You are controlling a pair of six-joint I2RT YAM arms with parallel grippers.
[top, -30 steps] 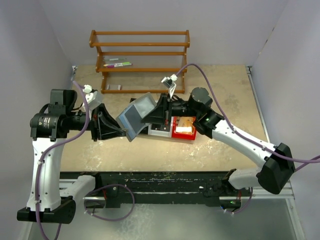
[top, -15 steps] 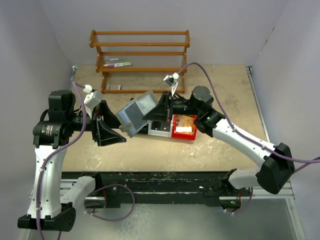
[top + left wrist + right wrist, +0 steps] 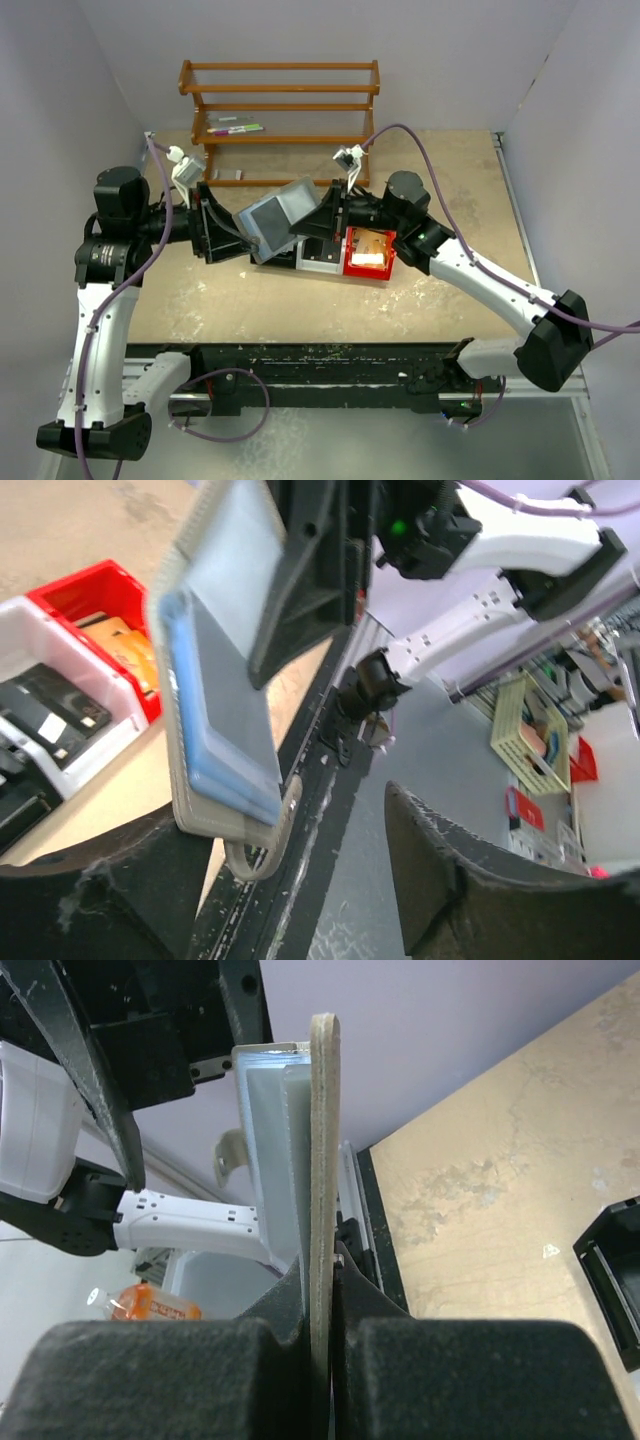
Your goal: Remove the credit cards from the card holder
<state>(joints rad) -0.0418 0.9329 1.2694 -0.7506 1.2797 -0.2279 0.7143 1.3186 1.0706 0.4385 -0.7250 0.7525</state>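
Observation:
The grey-blue card holder (image 3: pixel 276 218) hangs open above the table, tilted on one corner. My right gripper (image 3: pixel 312 224) is shut on its far panel. In the right wrist view the card holder (image 3: pixel 321 1140) runs edge-on between the pressed fingers of the right gripper (image 3: pixel 322 1295). My left gripper (image 3: pixel 232 232) stands open just left of the holder, jaws wide. In the left wrist view, blue credit cards (image 3: pixel 228 755) sit in the card holder (image 3: pixel 215 600), whose lower corner and loop rest by the left finger; the left gripper (image 3: pixel 295 815) grips nothing.
A row of black, white and red bins (image 3: pixel 345 256) lies under the right gripper, with an orange card (image 3: pixel 368 250) in the red one. A wooden rack (image 3: pixel 280 105) holding markers stands at the back. Grey walls close in both sides.
My left gripper let go of the holder's corner, opened wide and swung toward the back. The holder, still held by the right gripper, shifted slightly.

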